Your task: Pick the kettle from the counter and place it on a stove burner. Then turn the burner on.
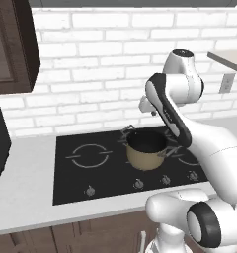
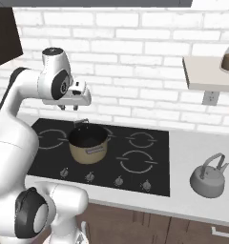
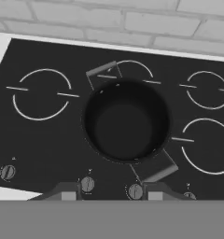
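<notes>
White brick wall [image 1: 105, 54], dark cabinet [image 1: 12, 47]

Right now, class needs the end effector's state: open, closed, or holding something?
End effector: open and empty, hovering above the tan pot, touching nothing.

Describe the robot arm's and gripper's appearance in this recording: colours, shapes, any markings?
The arm is glossy white with rounded, bulbous links and dark grey to black bands at the joints. The gripper has a boxy white hand and two small dark finger tips. No cables are visible, but there are small white markings on the dark bands near the wrist.
</notes>
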